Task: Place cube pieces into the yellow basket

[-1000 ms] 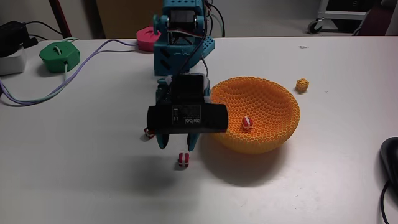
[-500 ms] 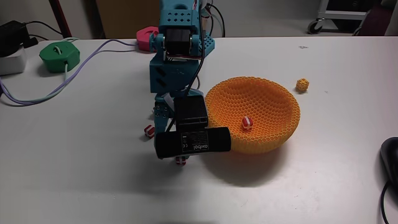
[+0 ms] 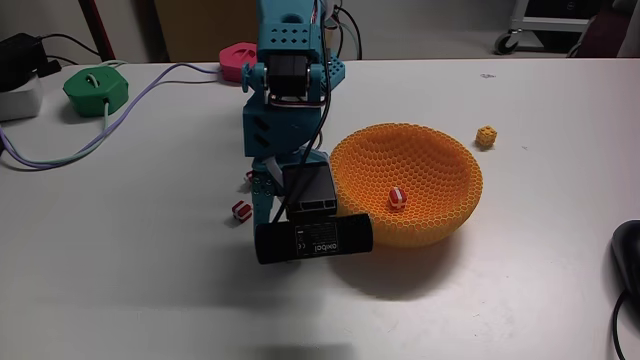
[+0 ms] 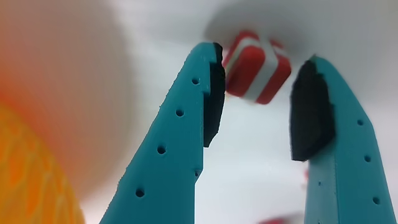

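Wrist view: gripper (image 4: 258, 93) jaws apart, nothing held; a red cube (image 4: 256, 67) sits on the table just past the tips, centred in the gap, turned slightly askew, seemingly touching the left pad. Fixed view: arm bends low beside the basket (image 3: 440, 215), well in from the table's near edge.

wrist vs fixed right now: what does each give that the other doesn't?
Wrist view alone: the open gripper, its black pads on either side of a red cube with a white band, close but not clamped.

Fixed view alone: another red cube inside the yellow basket, two on the table left of the arm (just red bits of them in the wrist view), the yellow cube beyond the basket, the green puck and pink puck.

Both: the yellow basket and the white table.
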Robot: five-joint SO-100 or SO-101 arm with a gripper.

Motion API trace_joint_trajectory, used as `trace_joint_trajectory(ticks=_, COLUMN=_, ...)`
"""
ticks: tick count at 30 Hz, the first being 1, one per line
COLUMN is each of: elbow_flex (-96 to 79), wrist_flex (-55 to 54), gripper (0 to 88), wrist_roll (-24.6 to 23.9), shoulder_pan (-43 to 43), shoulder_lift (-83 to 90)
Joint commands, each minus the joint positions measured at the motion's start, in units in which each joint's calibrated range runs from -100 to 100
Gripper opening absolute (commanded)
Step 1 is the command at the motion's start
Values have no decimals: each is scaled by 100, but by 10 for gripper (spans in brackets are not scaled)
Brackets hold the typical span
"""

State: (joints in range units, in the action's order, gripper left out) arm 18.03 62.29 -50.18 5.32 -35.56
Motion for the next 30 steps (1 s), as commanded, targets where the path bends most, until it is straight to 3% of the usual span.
trace_joint_trajectory(ticks=1, elbow_flex=118, wrist_flex=44, gripper=126, wrist_roll=63, shoulder_pan=18, shoulder_lift=128)
trace_joint_trajectory(ticks=4, elbow_flex=3, wrist_flex=-173, gripper=0, wrist_roll=147, shoulder_pan=102, shoulder_lift=128)
trace_joint_trajectory(ticks=10, elbow_flex=532, wrist_flex=-103, gripper=0, wrist_roll=313, shoulder_pan=288, shoulder_lift=214)
trace_joint_trajectory(ticks=13, elbow_flex=1784, wrist_flex=852, gripper=0, wrist_roll=430, shoulder_pan=335, shoulder_lift=422)
trace_joint_trajectory(ticks=17, elbow_flex=4442, wrist_flex=3589, gripper=0, wrist_roll=83, shoulder_pan=-29, shoulder_lift=583)
trace_joint_trajectory(ticks=18, elbow_flex=4509, wrist_flex=3771, gripper=0, wrist_roll=5, shoulder_pan=-215, shoulder_lift=744)
trace_joint_trajectory(ticks=30, elbow_flex=725, wrist_flex=3771, gripper=0, wrist_roll=-1275, shoulder_pan=-2480, shoulder_lift=2382)
